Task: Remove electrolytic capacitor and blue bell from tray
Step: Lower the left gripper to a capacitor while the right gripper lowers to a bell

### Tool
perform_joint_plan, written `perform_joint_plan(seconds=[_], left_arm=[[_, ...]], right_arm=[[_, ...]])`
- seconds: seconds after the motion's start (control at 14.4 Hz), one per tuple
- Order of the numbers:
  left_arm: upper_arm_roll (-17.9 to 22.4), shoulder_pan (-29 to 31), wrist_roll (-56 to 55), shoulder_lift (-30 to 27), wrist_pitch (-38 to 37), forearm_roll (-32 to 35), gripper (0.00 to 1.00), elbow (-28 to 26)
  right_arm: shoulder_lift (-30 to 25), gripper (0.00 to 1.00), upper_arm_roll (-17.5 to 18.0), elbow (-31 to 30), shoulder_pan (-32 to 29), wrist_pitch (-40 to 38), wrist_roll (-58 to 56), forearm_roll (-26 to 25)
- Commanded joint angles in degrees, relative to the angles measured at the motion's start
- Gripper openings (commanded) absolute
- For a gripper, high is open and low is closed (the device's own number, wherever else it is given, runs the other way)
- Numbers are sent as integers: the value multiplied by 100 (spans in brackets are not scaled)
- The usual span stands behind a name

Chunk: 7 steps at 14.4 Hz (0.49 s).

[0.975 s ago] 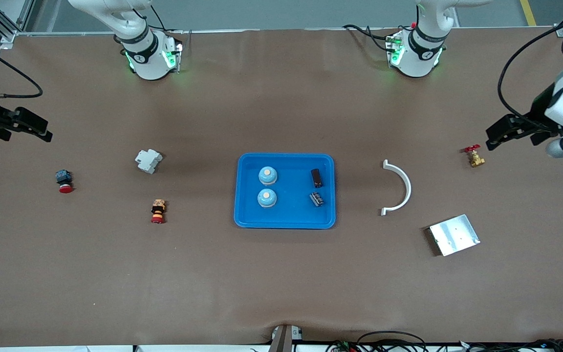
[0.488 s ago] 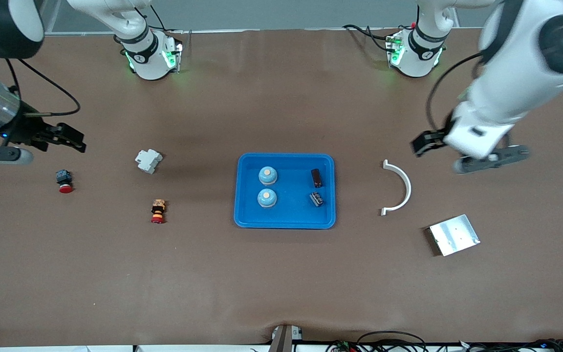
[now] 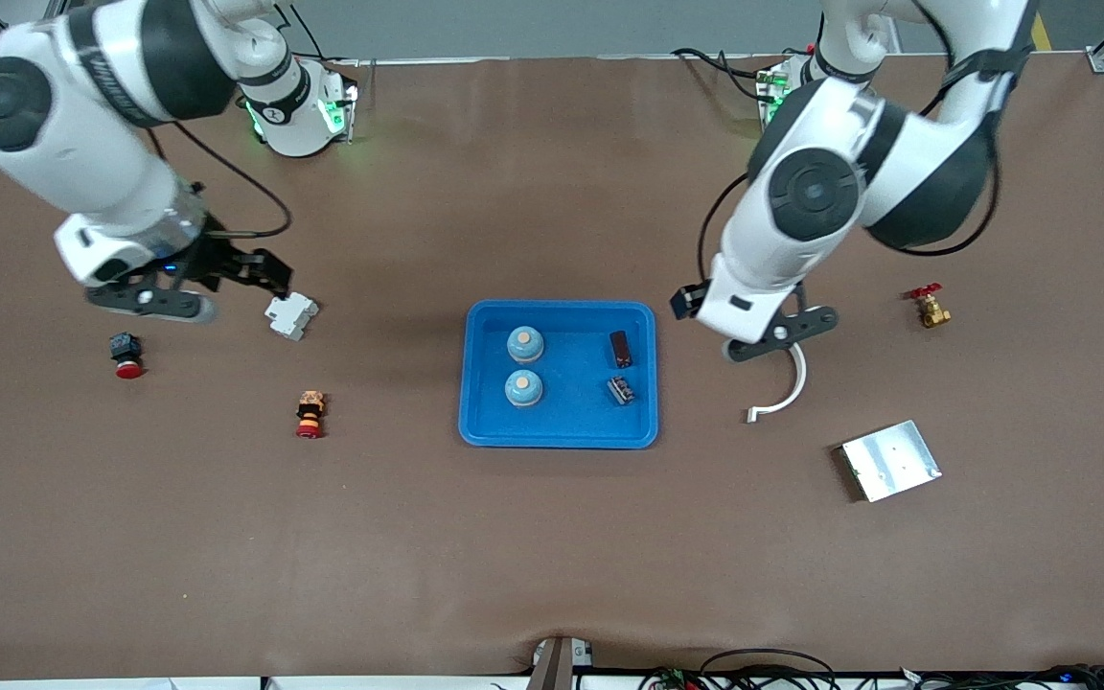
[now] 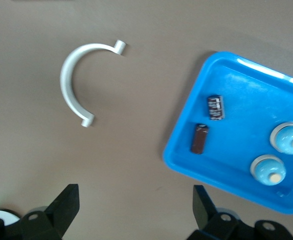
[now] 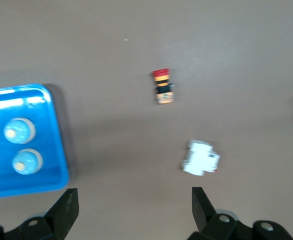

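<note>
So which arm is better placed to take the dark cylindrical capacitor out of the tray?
Left. Its open hand hangs just outside the bright-blue plastic tray, at the end where the dark cylindrical capacitor lies. The right hand, also open, is over the white breaker block.

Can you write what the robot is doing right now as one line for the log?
left gripper: fingers open, over table beside tray | right gripper: fingers open, by white breaker | capacitor, both blue bells: in tray

Open air above tray; capacitor just beside small component.
</note>
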Motion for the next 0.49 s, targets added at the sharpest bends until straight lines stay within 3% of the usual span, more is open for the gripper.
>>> perform_joint_plan(seconds=[0.0, 0.21, 0.42], left_arm=[[31, -196, -796, 433, 263, -106, 100, 121], [39, -564, -1850, 979, 526, -97, 100, 550], [30, -653, -2651, 1252, 975, -202, 100, 543]], right_arm=[[135, 100, -71, -234, 481, 450, 729, 58], [662, 100, -63, -217, 947, 1030, 1494, 58], [1216, 100, -63, -147, 1308, 1619, 2084, 58]])
